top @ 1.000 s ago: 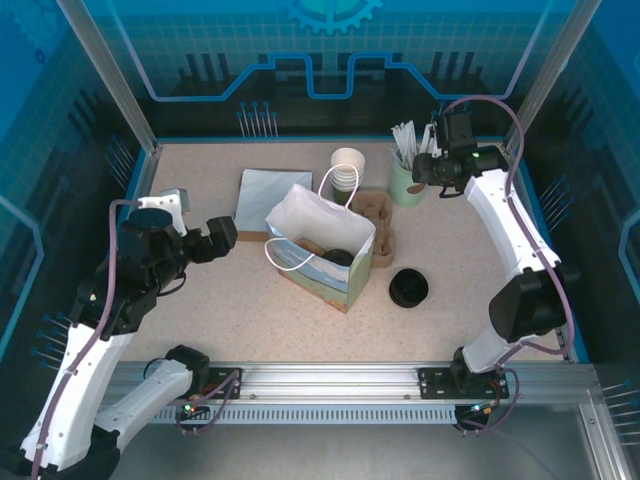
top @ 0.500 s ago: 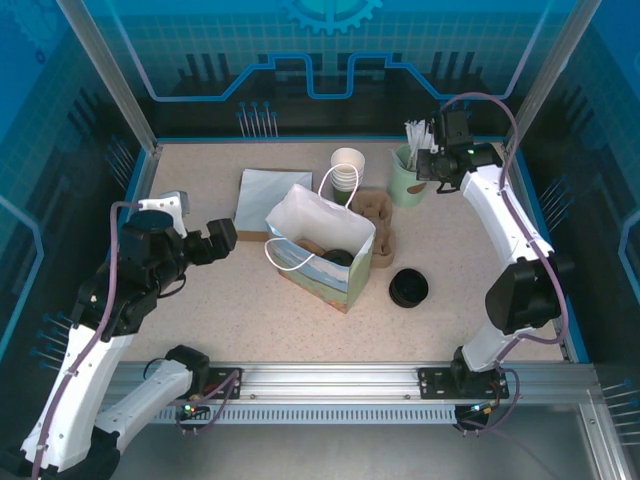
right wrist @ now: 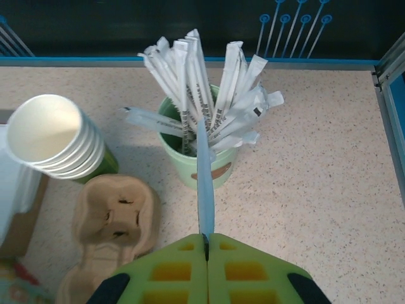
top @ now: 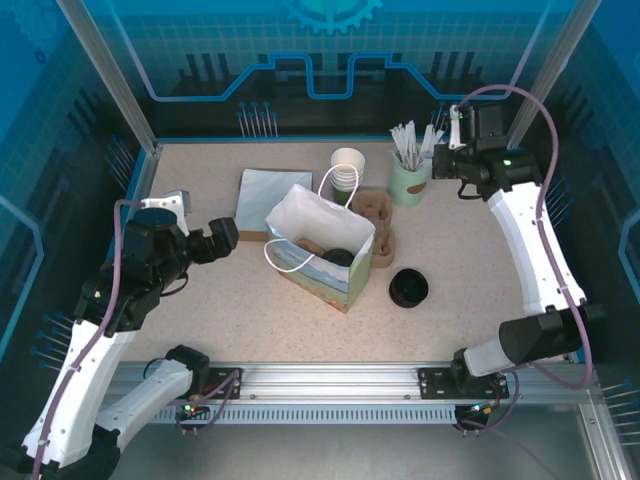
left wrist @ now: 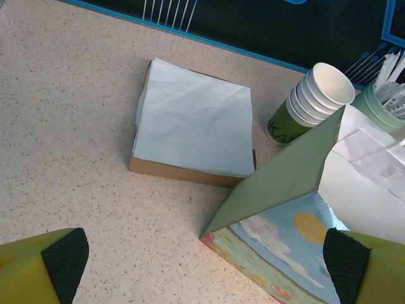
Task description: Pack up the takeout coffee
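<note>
Noted right claw (right wrist: 205, 237) pinched shut on one white-wrapped stick (right wrist: 204, 190), left claw (left wrist: 204, 263) spread apart; risks snagging neighbouring sticks (right wrist: 231, 82) and tipping the mint-green cup (right wrist: 176, 151) if lifted askew.

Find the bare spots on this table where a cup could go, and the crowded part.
Bare: the near strip between the bag and front rail; the stretch right of the black lid. Crowded: the back, around cups, carrier and stick holder.

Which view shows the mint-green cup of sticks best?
Right wrist: the cup is close and central, its sticks fanned out. The top view shows it small; the left wrist catches its rim at the edge.
</note>
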Robot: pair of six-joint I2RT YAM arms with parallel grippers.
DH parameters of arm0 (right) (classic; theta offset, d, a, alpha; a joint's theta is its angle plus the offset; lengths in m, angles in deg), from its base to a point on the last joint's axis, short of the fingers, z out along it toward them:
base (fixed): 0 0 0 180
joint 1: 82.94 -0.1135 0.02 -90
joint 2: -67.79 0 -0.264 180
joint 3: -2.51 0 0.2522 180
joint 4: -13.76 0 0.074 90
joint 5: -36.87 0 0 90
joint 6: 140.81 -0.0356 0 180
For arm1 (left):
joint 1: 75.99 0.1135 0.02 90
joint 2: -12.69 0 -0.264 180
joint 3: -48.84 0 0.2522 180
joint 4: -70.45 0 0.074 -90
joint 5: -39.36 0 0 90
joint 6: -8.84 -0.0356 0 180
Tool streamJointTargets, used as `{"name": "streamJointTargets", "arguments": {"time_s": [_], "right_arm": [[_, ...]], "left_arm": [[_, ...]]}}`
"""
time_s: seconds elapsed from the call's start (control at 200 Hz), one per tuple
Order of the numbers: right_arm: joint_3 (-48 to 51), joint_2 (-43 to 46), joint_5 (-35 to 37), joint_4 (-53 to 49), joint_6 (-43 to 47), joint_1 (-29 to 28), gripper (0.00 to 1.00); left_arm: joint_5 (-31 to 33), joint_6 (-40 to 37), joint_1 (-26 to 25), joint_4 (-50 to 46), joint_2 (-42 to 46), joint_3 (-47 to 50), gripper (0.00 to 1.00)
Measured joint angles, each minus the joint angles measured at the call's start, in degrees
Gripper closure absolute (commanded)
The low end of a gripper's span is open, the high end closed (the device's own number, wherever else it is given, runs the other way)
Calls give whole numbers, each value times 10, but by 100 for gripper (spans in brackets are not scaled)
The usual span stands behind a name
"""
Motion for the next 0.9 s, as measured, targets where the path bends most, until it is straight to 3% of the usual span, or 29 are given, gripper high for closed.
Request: {"name": "streamJointTargets", "arguments": {"time_s": [0.26,0.52,0.901], "right_arm": [[-53,73,-68,-107,4,0,93],[-79,154,-213,-172,10,0,93],[0,194,-394,-159,26,-34,93]], "left_arm": [[0,0,0,2,-2,0,1],[0,0,0,4,-3,0,1],[0,0,0,4,-5,0,1]]}}
